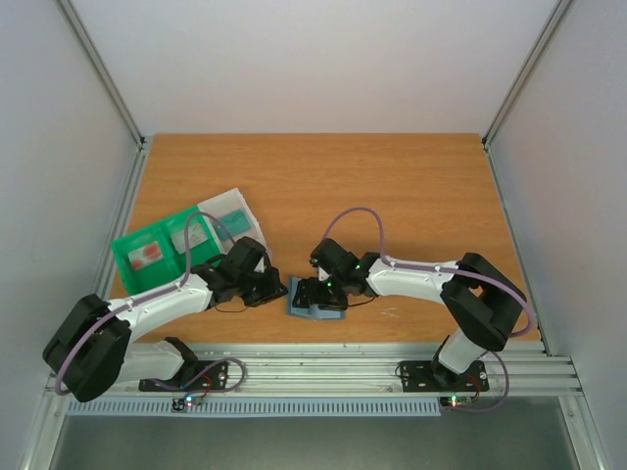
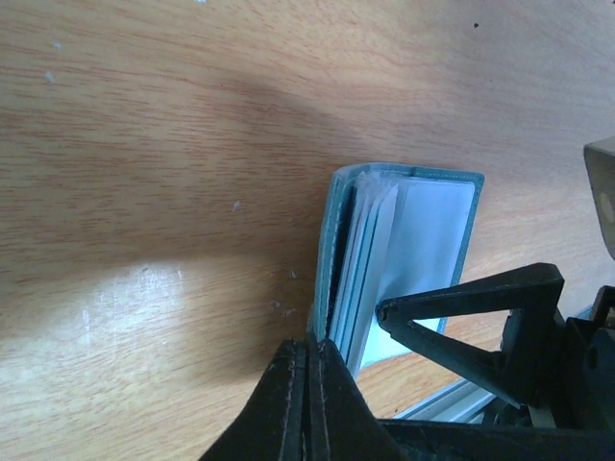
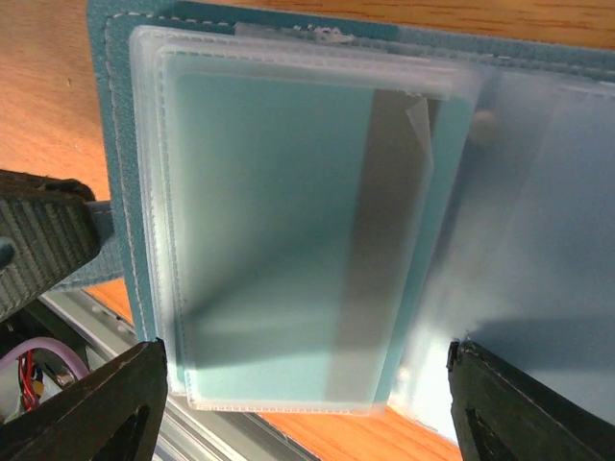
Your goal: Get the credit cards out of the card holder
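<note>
Near the front edge of the wooden table (image 1: 392, 176), the card holder (image 1: 315, 299) is being held open; its cover is being pinched by the closed left gripper (image 2: 307, 357), seemingly as an anchor; the right gripper (image 3: 306, 384) is being held wide astride a sleeved teal card (image 3: 269, 230), presumably for pulling it.

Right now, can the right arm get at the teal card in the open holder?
Probably yes: the right end effector stands open over the teal card while the left end effector grips the card holder. A clear sleeve covers it.
</note>
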